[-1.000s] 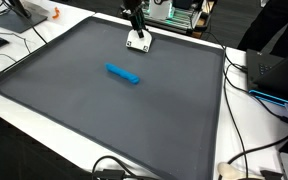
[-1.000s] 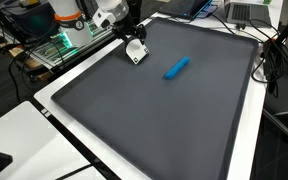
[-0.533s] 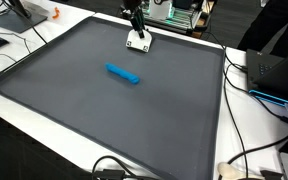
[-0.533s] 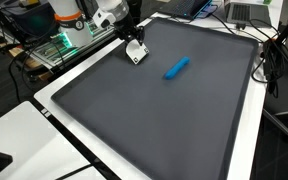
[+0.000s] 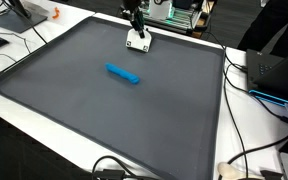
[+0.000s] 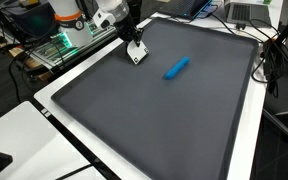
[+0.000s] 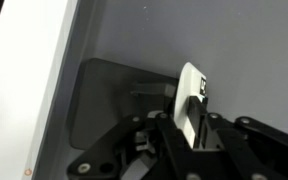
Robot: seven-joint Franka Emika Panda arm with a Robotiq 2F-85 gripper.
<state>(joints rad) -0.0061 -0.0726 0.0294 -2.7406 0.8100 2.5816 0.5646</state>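
white block (image 7: 191,92), seemingly inside the tool (image 7: 190,128)

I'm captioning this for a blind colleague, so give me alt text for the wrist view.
A small white block with a black mark stands between the robot's black jaws, which are closing around it at the bottom of the picture. Beneath lies a dark grey mat, with a white table edge along the left.

The small white plastic block (image 7: 191,100) carries a black mark, at the edge of the plain dark grey flat mat (image 5: 84,110); near the mat's middle, a blue plastic stick (image 5: 123,74).
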